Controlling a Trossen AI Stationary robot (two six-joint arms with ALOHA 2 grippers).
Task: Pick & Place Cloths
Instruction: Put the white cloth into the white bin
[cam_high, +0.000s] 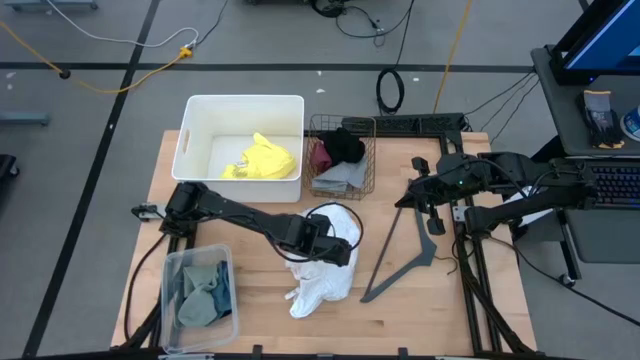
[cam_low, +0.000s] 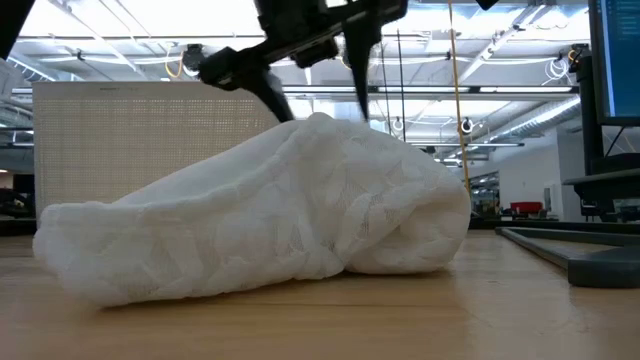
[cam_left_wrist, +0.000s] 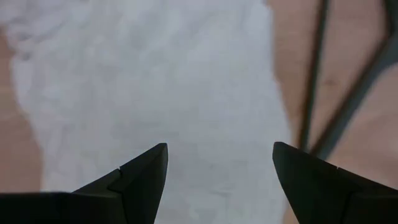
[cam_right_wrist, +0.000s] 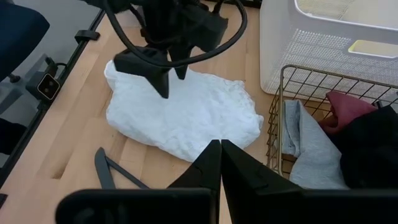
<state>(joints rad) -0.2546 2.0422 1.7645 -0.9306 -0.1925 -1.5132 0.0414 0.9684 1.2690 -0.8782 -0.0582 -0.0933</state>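
The white cloth (cam_high: 322, 272) lies crumpled on the wooden table (cam_high: 420, 300), near the middle and toward the near edge. Directly over its far part hangs the left gripper (cam_high: 345, 245), its two fingers (cam_left_wrist: 140, 177) spread wide and pointing down at the fabric, with nothing between them; in the low view the fingertips stand just above the top of the heap. Just right of the cloth lies a thin black angled bar (cam_high: 405, 262). At the near left corner a clear tub (cam_high: 170, 300) holds teal and sage cloths (cam_high: 205, 295). At the far side the white bin (cam_high: 200, 135) holds a yellow cloth (cam_high: 262, 158), and just to its right a wire basket (cam_high: 368, 150) holds a black cloth (cam_high: 347, 145), a maroon cloth (cam_high: 320, 156) and a grey cloth (cam_high: 338, 178). The right gripper (cam_high: 428, 200) waits at the right side of the table, well apart from the white cloth, its fingers pressed together and holding nothing
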